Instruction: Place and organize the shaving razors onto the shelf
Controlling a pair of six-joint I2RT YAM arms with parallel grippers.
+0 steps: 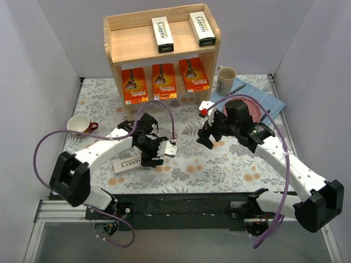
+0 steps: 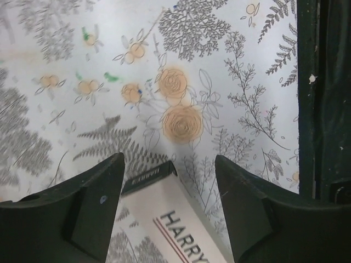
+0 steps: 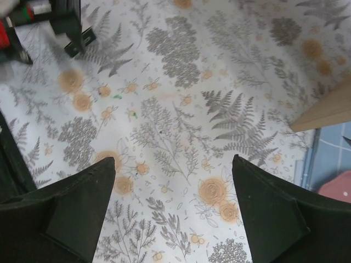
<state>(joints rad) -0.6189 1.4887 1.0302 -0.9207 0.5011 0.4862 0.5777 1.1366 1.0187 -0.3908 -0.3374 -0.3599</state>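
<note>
White with a dark end, one razor box (image 2: 170, 224) lies flat on the floral cloth (image 2: 230, 66) between the spread fingers of the left gripper (image 2: 169, 160). One finger (image 2: 82, 203) perhaps touches it. Two white boxes (image 1: 162, 34) lie on the shelf (image 1: 108, 38), with three orange packs (image 1: 164, 80) below. The right gripper (image 3: 174, 160) hangs spread over the cloth.

left arm (image 1: 104, 150): stretched low, elbow out; wrist tipped down
left gripper (image 2: 170, 164): jaws parted, pointing down
right arm (image 1: 288, 164): reaching inward
right gripper (image 3: 173, 164): jaws wide apart
</note>
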